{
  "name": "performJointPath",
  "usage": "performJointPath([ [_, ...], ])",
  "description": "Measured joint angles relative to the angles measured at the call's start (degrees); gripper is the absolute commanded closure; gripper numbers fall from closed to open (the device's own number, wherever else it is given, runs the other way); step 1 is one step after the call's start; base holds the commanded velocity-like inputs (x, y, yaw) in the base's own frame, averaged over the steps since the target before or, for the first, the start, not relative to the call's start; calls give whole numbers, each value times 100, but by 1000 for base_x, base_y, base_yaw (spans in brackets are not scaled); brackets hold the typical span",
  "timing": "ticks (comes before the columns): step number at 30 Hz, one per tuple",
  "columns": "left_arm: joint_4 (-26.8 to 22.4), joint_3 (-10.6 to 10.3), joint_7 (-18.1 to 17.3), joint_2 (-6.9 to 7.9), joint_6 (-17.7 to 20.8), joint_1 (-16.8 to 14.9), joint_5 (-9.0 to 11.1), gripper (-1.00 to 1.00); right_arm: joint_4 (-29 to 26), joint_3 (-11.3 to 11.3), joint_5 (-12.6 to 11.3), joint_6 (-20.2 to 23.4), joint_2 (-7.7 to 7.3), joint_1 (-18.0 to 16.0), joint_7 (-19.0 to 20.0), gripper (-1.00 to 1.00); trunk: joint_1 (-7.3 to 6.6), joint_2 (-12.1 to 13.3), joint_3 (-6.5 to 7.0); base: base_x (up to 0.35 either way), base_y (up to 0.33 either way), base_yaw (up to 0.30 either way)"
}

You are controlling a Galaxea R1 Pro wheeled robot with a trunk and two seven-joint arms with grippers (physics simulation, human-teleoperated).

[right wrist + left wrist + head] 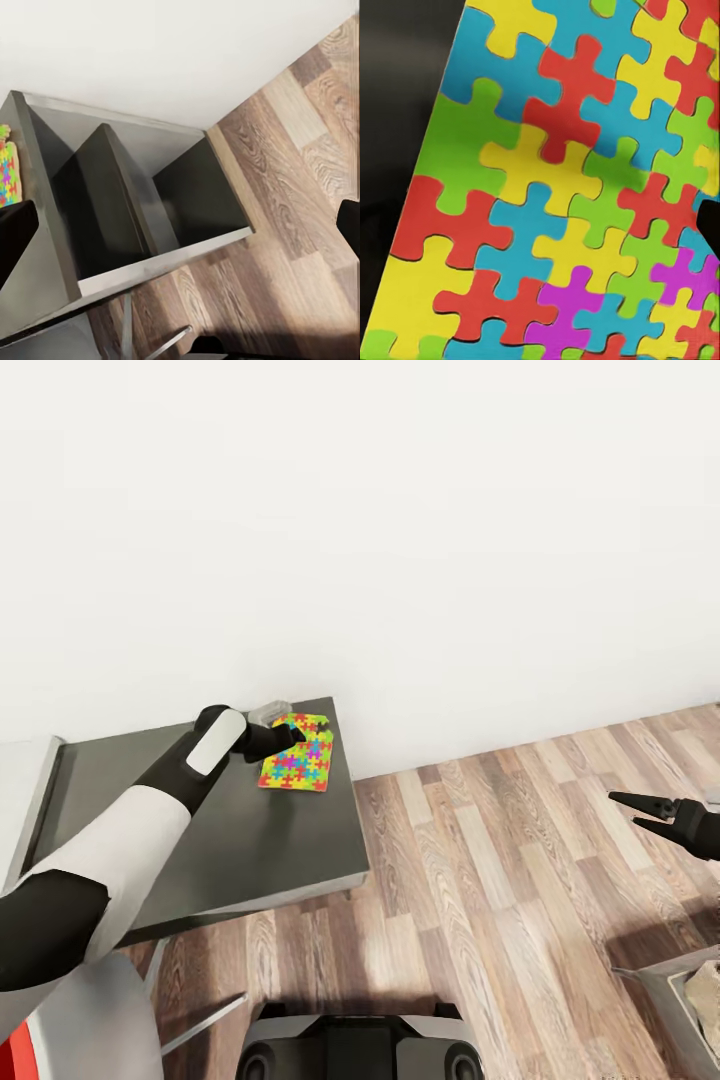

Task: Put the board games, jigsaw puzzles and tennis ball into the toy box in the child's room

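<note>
Head view: left arm reaching over a jigsaw puzzle at the far corner of the table, task looks early.

The jigsaw puzzle (pixel 297 759) lies flat on the dark grey table (pixel 250 840), near the corner by the white wall (pixel 400 510). The left end effector (pixel 300 732) sits on or just above the sheet's far edge; whether its fingers are spread or pinching I cannot tell. Left wrist view is close on the coloured pieces (pixel 562 195). The right end effector (pixel 640 812) hangs well apart over the wood floor (pixel 500 860), fingers spread, carrying nothing. A grey, thick-walled bin (pixel 655 980) shows at the lower right edge, possibly the toy box, contents unclear. Judgement: this puzzle is not yet stowed. The other toys cannot be accounted for from here, so most of the task may remain.
</note>
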Motion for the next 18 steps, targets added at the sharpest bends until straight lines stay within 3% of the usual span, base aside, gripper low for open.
performJointPath([
  [7,3,0,-2,-2,-1,4,74,-100,0,-6,5,0,2,-2,0,-100,-4,1,0,0,0,-148],
  [18,1,1,-5,-8,-8,5,82,-100,0,-10,6,1,3,-3,-1,-100,-3,1,0,0,0,-33],
])
